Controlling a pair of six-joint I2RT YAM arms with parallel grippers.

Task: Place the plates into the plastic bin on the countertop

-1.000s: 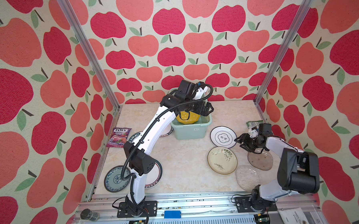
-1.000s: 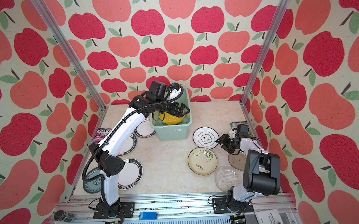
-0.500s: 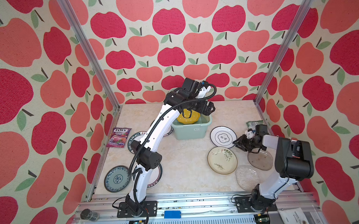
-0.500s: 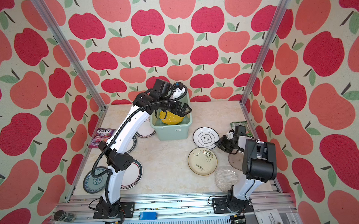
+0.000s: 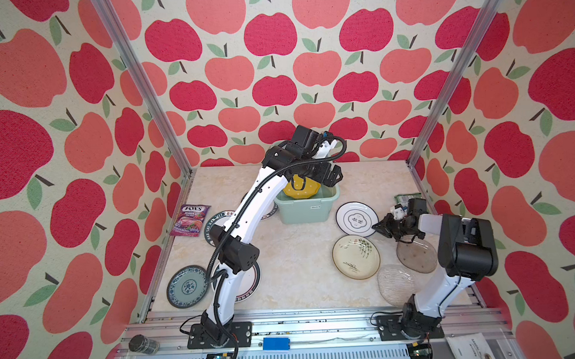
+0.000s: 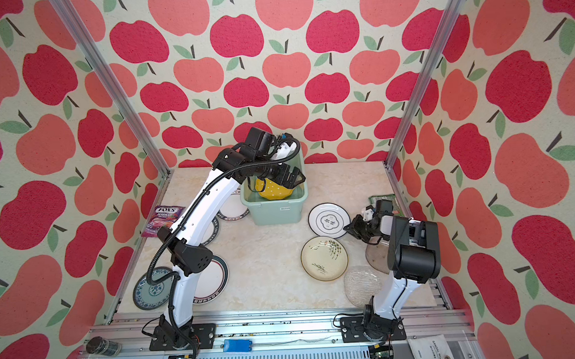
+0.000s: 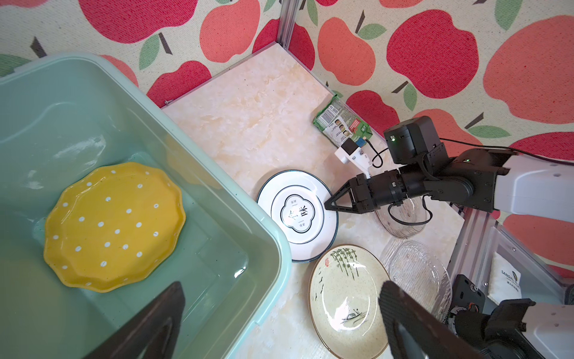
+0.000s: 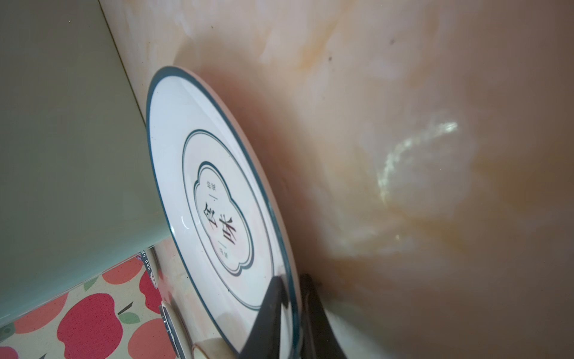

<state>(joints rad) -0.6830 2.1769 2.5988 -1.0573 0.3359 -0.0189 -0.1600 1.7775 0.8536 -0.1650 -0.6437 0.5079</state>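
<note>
The mint-green plastic bin [image 5: 305,209] stands at the back of the countertop [image 5: 292,253]. A yellow dotted plate [image 7: 115,227] lies inside it. My left gripper [image 5: 333,178] hangs open above the bin's right rim, holding nothing. To the right of the bin lies a white plate with a dark rim and a clover emblem [image 5: 356,219]. My right gripper [image 8: 292,283] is shut on its near edge, one finger above the rim and one below. A cream plate with a green plant [image 5: 356,257] and two clear glass plates [image 5: 416,256] [image 5: 397,284] lie nearby.
A blue-patterned plate [image 5: 187,286] and white lettered-rim plates [image 5: 249,282] [image 5: 214,223] lie at the left, partly under the left arm. A purple packet [image 5: 189,220] rests by the left wall. A green packet [image 5: 407,200] sits behind the right gripper.
My right gripper has shut on the white plate's rim. The left arm has drawn in slightly, with its open gripper staying over the bin.
</note>
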